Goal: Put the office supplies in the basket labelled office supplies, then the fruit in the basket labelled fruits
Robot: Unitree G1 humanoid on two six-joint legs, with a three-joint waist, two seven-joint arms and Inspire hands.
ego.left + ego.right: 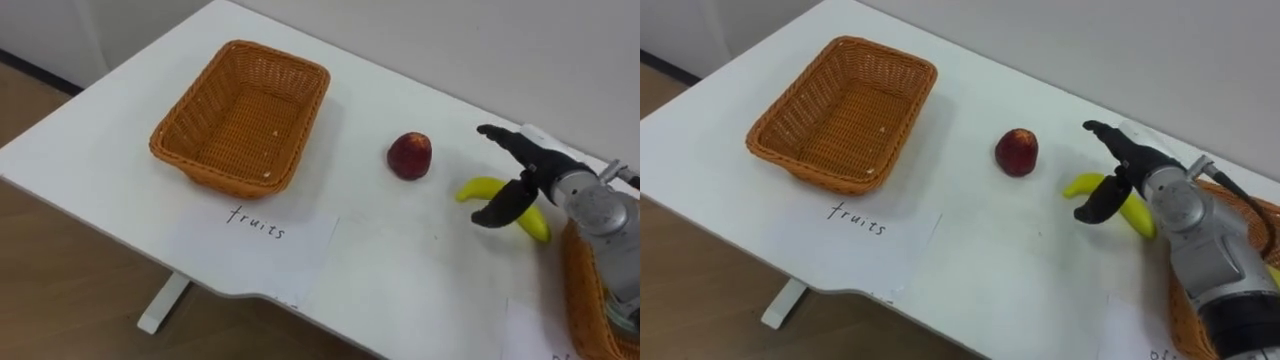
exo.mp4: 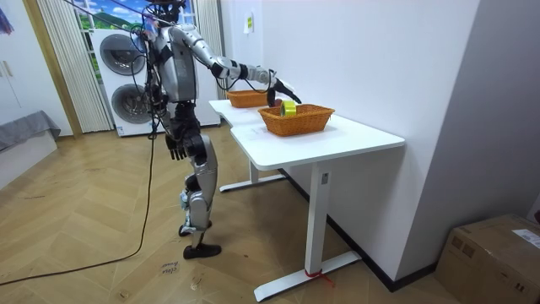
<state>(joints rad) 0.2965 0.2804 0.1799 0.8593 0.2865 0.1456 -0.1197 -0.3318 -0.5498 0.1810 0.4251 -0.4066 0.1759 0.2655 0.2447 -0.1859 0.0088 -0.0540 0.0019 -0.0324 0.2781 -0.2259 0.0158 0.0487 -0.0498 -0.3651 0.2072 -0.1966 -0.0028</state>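
A yellow banana (image 1: 486, 187) lies on the white table (image 1: 400, 270), right of a red apple (image 1: 410, 155). My right hand (image 1: 528, 172) hovers at the banana, open, with straight fingers reaching over its far side and the thumb down in front of it. The thumb hides the banana's middle. An empty wicker basket (image 1: 240, 180) stands at the table's left, with a paper label (image 1: 262, 232) in front of it. A second wicker basket (image 1: 577, 285) sits at the right edge, under my forearm. My left hand (image 2: 175, 149) hangs relaxed beside my hip.
In the room view I stand at the table's long side, and the nearer basket (image 2: 295, 127) holds yellow and green items. A wall runs behind the table. Another paper sheet (image 1: 530, 335) lies near the right basket. Bare tabletop spreads between apple and label.
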